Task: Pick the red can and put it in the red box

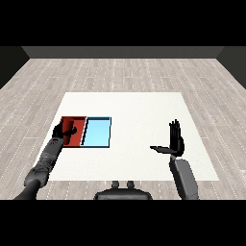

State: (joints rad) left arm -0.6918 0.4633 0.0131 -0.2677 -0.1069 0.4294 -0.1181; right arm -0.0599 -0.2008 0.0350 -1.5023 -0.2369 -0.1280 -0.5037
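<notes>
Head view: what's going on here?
The left hand is over the red tray, curled round something red that looks like the red can, though it blends into the tray. The light blue tray sits right beside it with nothing visible in it. The right hand is open and held upright above the white table, holding nothing.

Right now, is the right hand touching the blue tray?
Apart. The head view shows bare white table between the right hand and the blue tray.
</notes>
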